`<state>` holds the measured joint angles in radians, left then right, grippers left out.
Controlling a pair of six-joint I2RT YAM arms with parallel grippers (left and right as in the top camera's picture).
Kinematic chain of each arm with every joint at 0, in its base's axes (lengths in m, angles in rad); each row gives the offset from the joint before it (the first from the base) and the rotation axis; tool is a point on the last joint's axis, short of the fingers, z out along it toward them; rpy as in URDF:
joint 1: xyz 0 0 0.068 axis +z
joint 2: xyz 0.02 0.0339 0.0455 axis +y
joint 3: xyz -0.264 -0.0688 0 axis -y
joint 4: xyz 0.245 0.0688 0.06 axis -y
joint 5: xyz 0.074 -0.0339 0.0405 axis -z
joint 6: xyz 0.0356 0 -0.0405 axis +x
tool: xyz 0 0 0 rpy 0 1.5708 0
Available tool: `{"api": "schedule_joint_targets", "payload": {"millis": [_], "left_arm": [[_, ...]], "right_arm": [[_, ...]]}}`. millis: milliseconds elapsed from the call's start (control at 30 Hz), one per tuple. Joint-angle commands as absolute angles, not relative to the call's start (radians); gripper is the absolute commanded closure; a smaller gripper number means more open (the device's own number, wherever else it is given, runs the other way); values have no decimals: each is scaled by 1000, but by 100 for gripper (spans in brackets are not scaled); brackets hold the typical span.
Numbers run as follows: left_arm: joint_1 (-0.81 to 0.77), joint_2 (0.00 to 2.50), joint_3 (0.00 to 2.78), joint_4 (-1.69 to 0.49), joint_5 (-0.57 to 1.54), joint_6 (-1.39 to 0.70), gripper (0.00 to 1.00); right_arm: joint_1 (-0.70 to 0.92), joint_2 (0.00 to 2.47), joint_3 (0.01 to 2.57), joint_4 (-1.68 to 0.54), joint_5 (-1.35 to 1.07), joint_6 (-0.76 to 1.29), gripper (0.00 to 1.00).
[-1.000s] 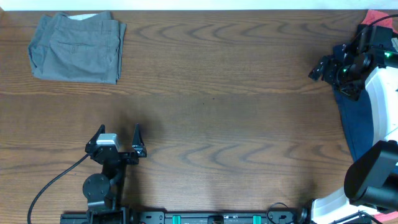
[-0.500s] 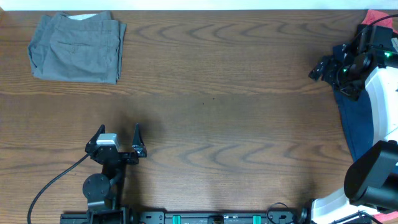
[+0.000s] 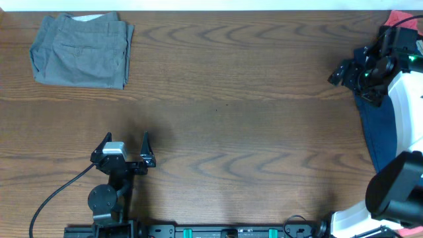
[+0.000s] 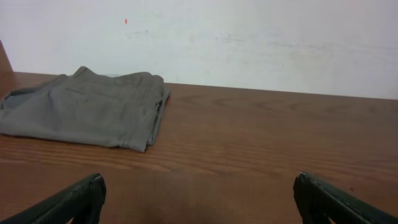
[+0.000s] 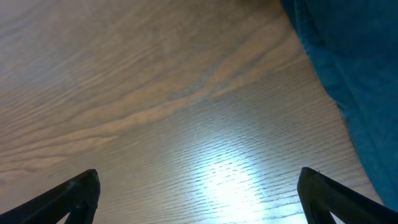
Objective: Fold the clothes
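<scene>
Grey trousers [image 3: 80, 51] lie folded at the table's [image 3: 251, 132] far left corner; your left gripper [image 3: 125, 140] sits near the front edge, well apart from them, jaws spread wide; blue cloth [image 3: 375, 129] lies along the right edge; your right gripper [image 5: 199, 193] hovers just beside it, jaws likewise spread wide.

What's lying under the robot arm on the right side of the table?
A dark blue cloth lies on the table beneath the right arm. The arm's white body covers much of it, so its full shape cannot be seen.
</scene>
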<state>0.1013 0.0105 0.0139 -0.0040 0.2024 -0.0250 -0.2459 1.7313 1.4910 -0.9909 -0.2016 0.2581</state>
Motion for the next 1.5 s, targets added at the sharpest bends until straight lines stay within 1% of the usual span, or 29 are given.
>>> {"api": "schedule_joint_targets", "payload": {"millis": [0,133,333,467,567,667,800,967,1100,1300,1467], "left_arm": [[101,4,4,-49,216,-11,2],[101,4,4,-49,216,-11,2],[101,4,4,-49,216,-11,2],[101,4,4,-49,216,-11,2],[101,4,4,-49,216,-11,2],[101,4,4,-49,216,-12,2],[101,4,4,-49,216,-11,2],[101,4,4,-49,216,-11,2],[101,4,4,-49,216,-11,2],[101,4,4,-49,216,-11,2],[101,4,4,-49,216,-11,2]], "right_arm": [[-210,1606,1490,-991,-198,246,1],[-170,1465,1490,-991,-198,246,1],[-66,1222,1490,-988,-192,245,1],[-7,1082,1480,-977,-76,226,1],[14,980,1420,-966,-49,199,1],[15,870,1287,-900,-49,163,1],[15,686,1014,-738,-81,148,1],[16,410,602,-416,-150,148,1],[15,257,345,-168,-213,148,1],[15,141,136,44,-209,148,1],[33,87,56,112,-144,148,1]]}}
